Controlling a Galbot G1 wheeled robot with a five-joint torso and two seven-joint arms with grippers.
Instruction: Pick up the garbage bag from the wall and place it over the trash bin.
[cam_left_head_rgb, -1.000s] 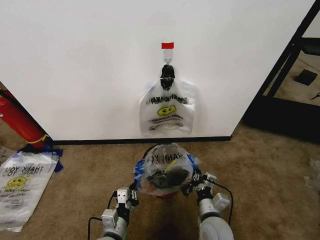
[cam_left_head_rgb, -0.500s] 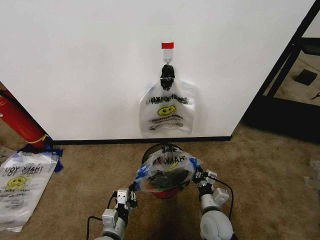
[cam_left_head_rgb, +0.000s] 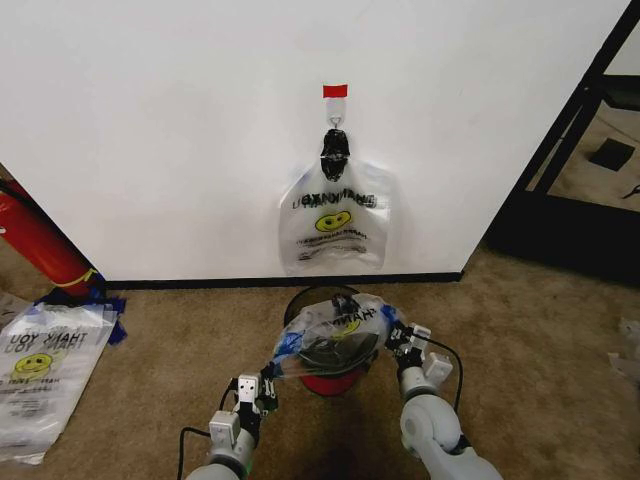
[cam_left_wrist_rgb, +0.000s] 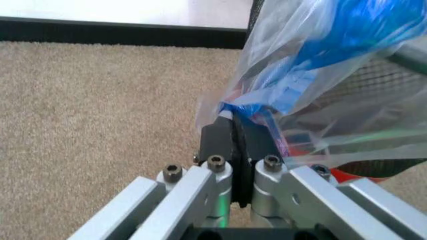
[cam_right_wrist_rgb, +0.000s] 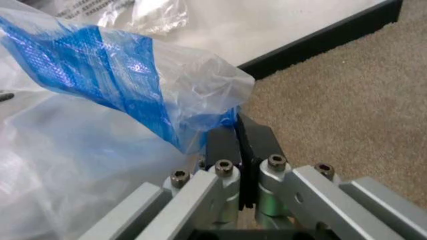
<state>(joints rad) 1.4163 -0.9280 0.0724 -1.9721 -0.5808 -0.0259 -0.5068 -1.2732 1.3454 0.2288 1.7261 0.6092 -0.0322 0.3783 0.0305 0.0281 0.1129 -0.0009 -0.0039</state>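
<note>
The garbage bag (cam_left_head_rgb: 335, 328), clear plastic with black print and blue strips, is stretched open between both grippers over the trash bin (cam_left_head_rgb: 326, 383), whose black mesh rim and red base show around it. My left gripper (cam_left_head_rgb: 270, 374) is shut on the bag's blue-striped edge (cam_left_wrist_rgb: 267, 105) at the bin's near left side. My right gripper (cam_left_head_rgb: 393, 340) is shut on the opposite blue edge (cam_right_wrist_rgb: 127, 95) at the bin's right side. The bin's mesh (cam_left_wrist_rgb: 373, 85) shows through the plastic. Behind the bin rises the white wall (cam_left_head_rgb: 170, 140) with its black baseboard.
Like bags (cam_left_head_rgb: 335, 215) hang bunched under a black clip below a red tape tab (cam_left_head_rgb: 335, 91) on the wall. A flat stack of bags (cam_left_head_rgb: 45, 365) lies on the carpet at the left, near a red cylinder (cam_left_head_rgb: 35, 240). A dark doorway frame (cam_left_head_rgb: 570, 140) stands at the right.
The right gripper has carried its edge of the bag sideways and a little lower, while the left has barely moved; the bag's open mouth still sits over the bin's top. The right arm has reached farther out.
</note>
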